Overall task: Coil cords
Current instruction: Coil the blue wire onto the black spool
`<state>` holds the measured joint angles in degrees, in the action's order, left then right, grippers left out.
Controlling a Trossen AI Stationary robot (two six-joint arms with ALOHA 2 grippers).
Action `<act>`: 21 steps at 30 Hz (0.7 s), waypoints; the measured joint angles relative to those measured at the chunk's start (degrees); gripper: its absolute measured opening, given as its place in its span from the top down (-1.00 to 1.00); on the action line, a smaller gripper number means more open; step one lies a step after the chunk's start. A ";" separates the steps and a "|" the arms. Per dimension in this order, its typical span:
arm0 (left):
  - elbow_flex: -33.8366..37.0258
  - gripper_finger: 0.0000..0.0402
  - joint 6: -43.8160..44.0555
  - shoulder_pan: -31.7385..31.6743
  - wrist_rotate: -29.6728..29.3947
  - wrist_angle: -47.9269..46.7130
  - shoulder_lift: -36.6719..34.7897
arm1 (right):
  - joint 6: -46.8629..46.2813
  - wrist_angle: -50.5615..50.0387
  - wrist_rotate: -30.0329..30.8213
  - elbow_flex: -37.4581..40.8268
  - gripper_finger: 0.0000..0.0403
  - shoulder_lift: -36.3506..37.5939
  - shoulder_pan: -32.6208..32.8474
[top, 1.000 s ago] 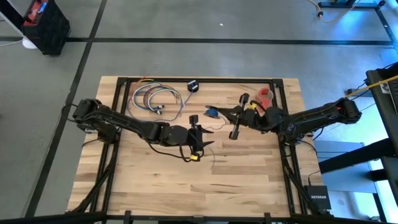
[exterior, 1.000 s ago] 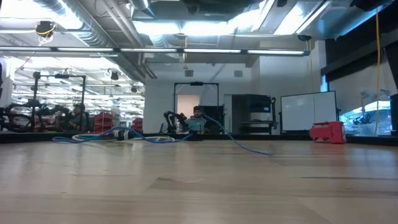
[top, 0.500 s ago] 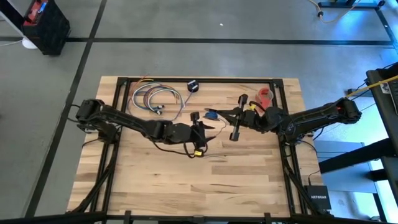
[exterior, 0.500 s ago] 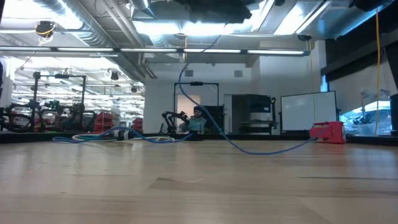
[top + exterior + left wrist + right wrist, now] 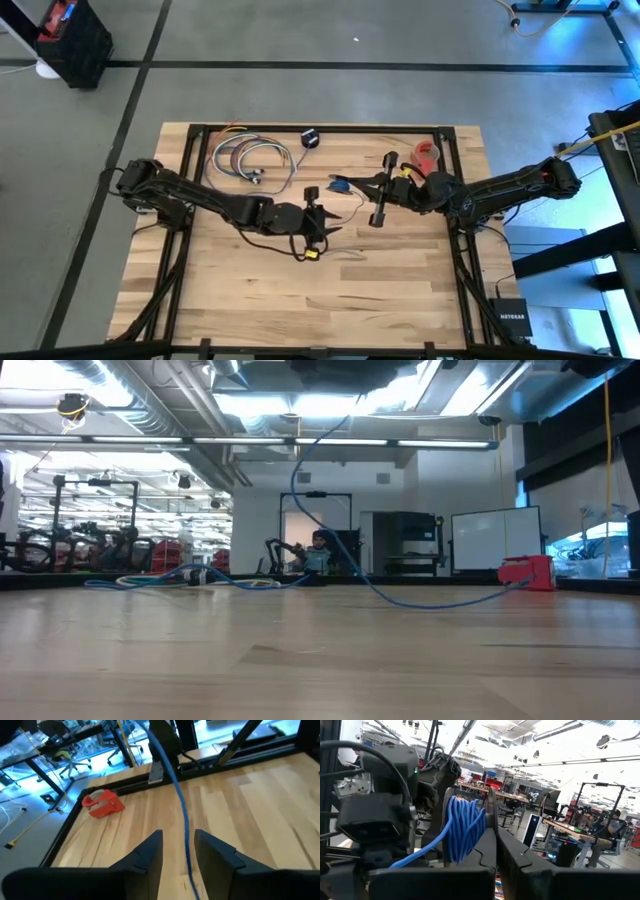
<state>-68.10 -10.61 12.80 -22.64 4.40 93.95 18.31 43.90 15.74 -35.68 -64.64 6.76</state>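
High view: left gripper (image 5: 322, 213) near table (image 5: 400, 290) centre, right gripper (image 5: 362, 183) just beyond it, small blue coil (image 5: 339, 184) at its tips. Other cords (image 5: 250, 157) in loose loops at far left of table; black puck (image 5: 310, 138) near far edge; red tape roll (image 5: 428, 154) far right.

Low view: blue cord (image 5: 400, 598) rising from tabletop in a curve toward the arms overhead; cord pile (image 5: 190, 576) lying flat at left; red roll (image 5: 527, 572) at right.

Left wrist view: fingers (image 5: 150, 852) spread, blue cord (image 5: 181, 815) running through the gap, not pinched. Red roll (image 5: 101, 803) near table corner.

Right wrist view: fingers (image 5: 487, 852) pressed together, pinching blue coil (image 5: 464, 827).
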 joint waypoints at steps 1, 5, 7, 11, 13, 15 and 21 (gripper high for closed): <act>0.00 0.47 0.19 0.06 0.00 0.26 -0.22 | 0.00 0.02 -0.04 0.00 0.98 0.00 0.00; -0.02 0.47 0.37 0.39 0.00 -0.57 -0.44 | 0.00 0.05 -0.04 -0.04 0.98 0.00 0.00; -0.02 0.47 0.91 0.25 0.00 -1.20 -0.44 | 0.02 0.14 -0.04 -0.04 0.98 0.00 0.00; 0.00 0.53 1.61 -0.22 -0.02 -2.32 -0.45 | 0.02 0.10 -0.04 -0.04 0.98 0.00 0.00; 0.00 0.58 1.63 -0.27 -0.06 -2.61 -0.45 | 0.02 0.11 -0.04 -0.04 0.98 0.00 0.00; -0.01 0.66 1.63 -0.20 -0.04 -2.51 -0.45 | 0.02 0.11 -0.04 -0.04 0.98 0.00 0.00; -0.02 0.97 0.96 -0.05 -0.04 -2.30 -0.45 | 0.04 0.12 -0.26 -0.04 0.98 0.00 0.00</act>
<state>-68.11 -9.65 12.75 -22.68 2.11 93.49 18.34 44.02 15.48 -35.73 -64.64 6.76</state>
